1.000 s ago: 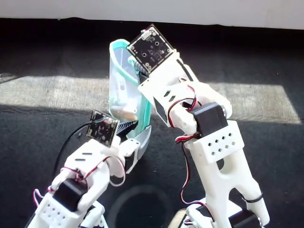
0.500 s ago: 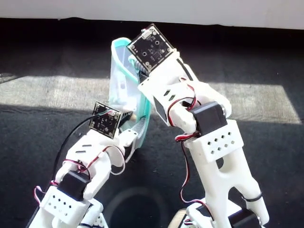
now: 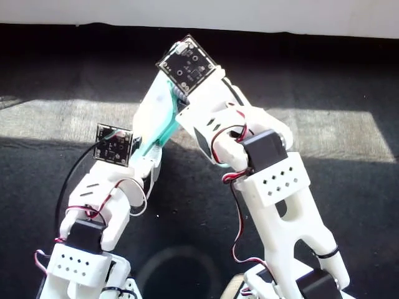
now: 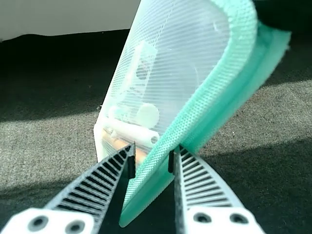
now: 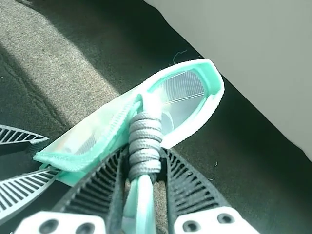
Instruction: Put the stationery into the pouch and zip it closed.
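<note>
Left wrist view: the left fingers [image 4: 105,178] stand open around the teal edge band of the pouch [image 4: 165,78], one ribbed finger on each side, the band running up and away between them. Through the clear mesh wall just past the tips I can make out the stationery [image 4: 131,130] lying in the low end of the pouch: pale stick-shaped pieces and one round white piece.

In the right wrist view the right fingers [image 5: 187,187] are closed on the grey cord pull [image 5: 145,144] of the zip, the knotted cord standing up between them. Beyond the cord the pouch's end shows as a teal-rimmed loop, filled by its clear mesh wall. The left fingers show at the edge of this view, open around the pouch's other end.

From the high view the pouch is held up off the bench [image 3: 37,180], tilted, by the right arm only: the left fingers are open around its lower end, the right arm [image 3: 274,180] has its upper end, under the wrist camera board [image 3: 187,65]. The bench is covered in dark cloth, a broad band of sunlight [image 3: 56,121] lies across it, and a pale wall [image 3: 249,12] runs along the back.
</note>
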You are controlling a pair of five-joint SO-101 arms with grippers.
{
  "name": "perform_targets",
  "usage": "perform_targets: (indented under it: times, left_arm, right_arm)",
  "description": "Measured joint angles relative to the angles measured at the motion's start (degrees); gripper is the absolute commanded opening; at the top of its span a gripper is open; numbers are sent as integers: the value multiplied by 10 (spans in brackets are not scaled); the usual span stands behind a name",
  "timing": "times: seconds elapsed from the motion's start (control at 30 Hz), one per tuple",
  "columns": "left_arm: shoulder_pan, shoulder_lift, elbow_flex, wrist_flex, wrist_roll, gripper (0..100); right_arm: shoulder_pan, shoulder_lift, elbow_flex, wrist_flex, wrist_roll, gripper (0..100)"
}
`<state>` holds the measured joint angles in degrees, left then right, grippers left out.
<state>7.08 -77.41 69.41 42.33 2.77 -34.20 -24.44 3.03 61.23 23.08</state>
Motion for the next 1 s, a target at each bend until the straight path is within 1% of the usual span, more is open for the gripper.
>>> perform_targets:
  times: [0.23, 0.5, 0.53, 0.6, 0.67, 0.7, 0.8, 0.9, 1.0]
  left_arm:
    - [0, -1, -112, 120, 0, 141]
    - [-1, -1, -174, 178, 0, 141]
    - [-1, -1, -182, 187, 0, 146]
    - [-1, -1, -189, 201, 0, 189]
    - [11, -1, -191, 216, 0, 226]
    - [19, -1, -191, 225, 0, 227]
    - [47, -1, -191, 232, 0, 224]
    - [54, -1, -191, 230, 0, 224]
    - [53, 0, -177, 194, 0, 224]
  right_arm:
    - [-7, 0, 0, 0, 0, 6]
    - [-25, 24, -4, -16, 0, 6]
    - [-25, 32, -10, -16, 0, 6]
    - [-25, 54, -26, -14, -14, 6]
    - [-25, 78, -56, -14, -35, 6]
    - [-25, 86, -70, -14, -41, 6]
    - [-25, 108, -108, -10, -47, 6]
    - [-25, 125, -141, 22, -49, 6]
    - [-26, 132, -169, 60, -50, 6]
